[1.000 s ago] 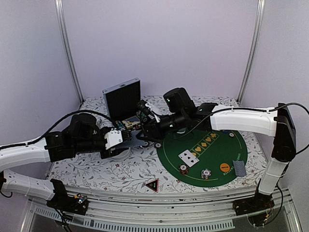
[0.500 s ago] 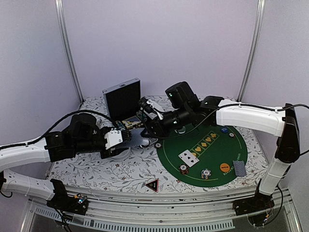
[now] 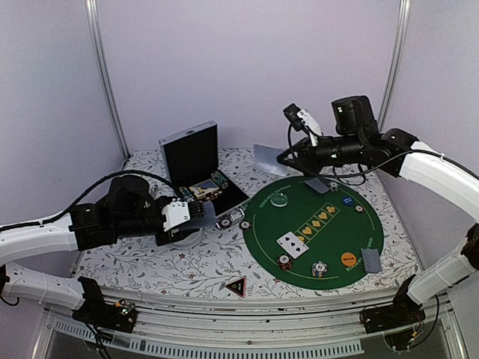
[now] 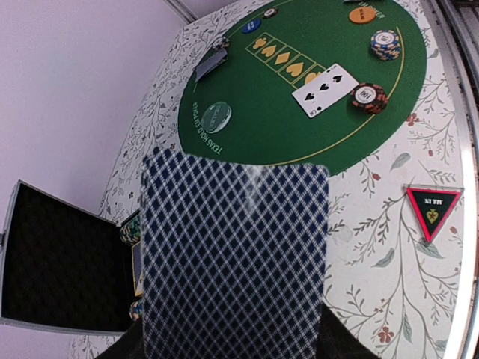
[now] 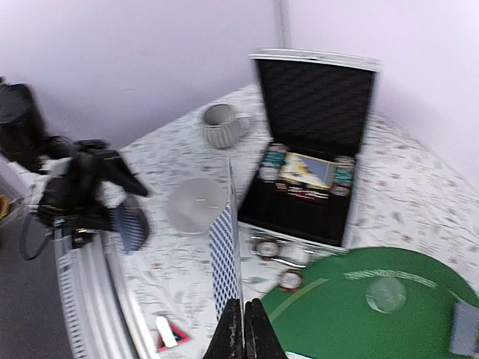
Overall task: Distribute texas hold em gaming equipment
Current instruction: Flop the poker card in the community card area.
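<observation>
My left gripper [image 3: 196, 212] holds a stack of blue-checked playing cards [image 4: 236, 254], which fills the left wrist view and hides the fingers. It hovers left of the green mat [image 3: 329, 235]. My right gripper [image 5: 243, 314] is shut on a single card [image 5: 228, 247], seen edge-on. From above, that card [image 3: 268, 157] hangs in the air over the mat's back edge. On the mat lie one face-up card [image 3: 292, 243], two chips [image 3: 284, 261], an orange disc [image 3: 349, 259], a blue disc [image 3: 348, 200] and face-down cards [image 3: 370, 259]. The black triangle [image 3: 236, 286] lies near the front edge.
An open black case [image 3: 191, 153] with chips and a card box stands at the back left. A white bowl [image 5: 196, 203] sits under my left gripper, and a grey ribbed mug [image 5: 221, 123] stands beyond it. Loose chips [image 5: 269, 247] lie by the case.
My right gripper shut on one card at the left gripper's stack. It then rose and swung right, to above the mat's back edge. The left arm stayed put.
</observation>
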`<state>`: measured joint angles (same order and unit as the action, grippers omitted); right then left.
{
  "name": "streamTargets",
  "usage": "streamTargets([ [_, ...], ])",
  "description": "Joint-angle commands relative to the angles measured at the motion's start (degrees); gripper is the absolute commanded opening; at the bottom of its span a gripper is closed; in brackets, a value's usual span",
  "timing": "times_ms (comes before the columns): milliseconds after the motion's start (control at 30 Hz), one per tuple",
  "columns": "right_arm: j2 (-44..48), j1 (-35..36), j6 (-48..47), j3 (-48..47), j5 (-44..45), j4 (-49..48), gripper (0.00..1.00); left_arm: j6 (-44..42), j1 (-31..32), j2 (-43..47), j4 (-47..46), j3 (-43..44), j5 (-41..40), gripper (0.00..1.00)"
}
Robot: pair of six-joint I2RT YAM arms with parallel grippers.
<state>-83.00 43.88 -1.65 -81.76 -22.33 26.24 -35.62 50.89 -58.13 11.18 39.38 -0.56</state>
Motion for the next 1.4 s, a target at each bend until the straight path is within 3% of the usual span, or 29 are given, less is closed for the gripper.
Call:
streamTargets([
  [0,1.79,-5.56,-6.28,8.76,17.52,1.24,0.02,-0.33,0.16,1.1,-1.42,-0.25,0.56,0.53],
  [200,-7.73,-6.07,-21.54,14.16,35.03,-0.62,0.02,-0.33,0.08,0.86,-1.28,-0.18,0.67,0.53],
  [500,-17.2,-5.27,-32.05,16.11,43.99,-5.69,0.02,-0.42,0.14,1.18,-1.2,-0.43,0.59,0.53],
  [800,-16.19,-0.7,-42.49,27.44,43.6,-6.15,0.02,-0.42,0.13,0.93,-1.28,-0.35,1.25,0.53],
  [1033,-13.89,-0.57,-46.11,30.26,35.66,-3.44,0.02,-0.42,0.13,1.01,-1.17,-0.41,0.86,0.53],
  [1367,-12.63,-0.7,-50.93,31.13,33.85,-4.08,0.02,-0.49,0.14,1.28,-1.19,-0.42,0.8,0.53],
])
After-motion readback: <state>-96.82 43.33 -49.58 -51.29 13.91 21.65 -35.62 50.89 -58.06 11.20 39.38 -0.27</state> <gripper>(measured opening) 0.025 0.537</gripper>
